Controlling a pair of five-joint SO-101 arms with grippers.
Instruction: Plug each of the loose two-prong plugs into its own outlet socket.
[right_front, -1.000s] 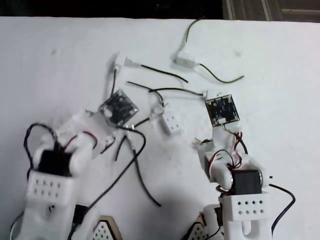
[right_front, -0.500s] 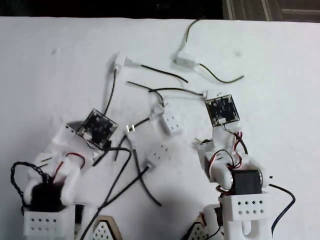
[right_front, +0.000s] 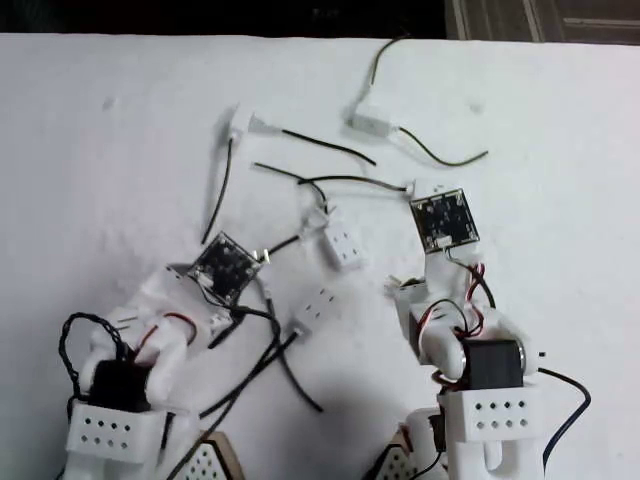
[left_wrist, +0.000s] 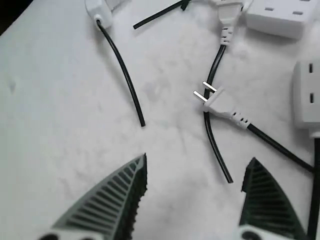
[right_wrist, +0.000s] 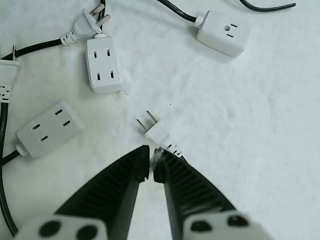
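Bright, even light falls from overhead on my white table (right_front: 120, 180), which glares almost blank in the high view. The cords (left_wrist: 126, 75) cast only faint, soft shadows. The fingers (left_wrist: 122, 200) of my left claw (left_wrist: 198, 161) look dark against it.

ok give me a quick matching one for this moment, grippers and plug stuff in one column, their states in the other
Things:
1. left gripper
2. right gripper
3. loose plug
4. four-slot outlet

States:
a. all slots empty
b. shut with nothing held, above a plug
c. open, over the table
d. lying free on the table, prongs bare

Pairs: 1-c, 2-b, 3-d, 4-a
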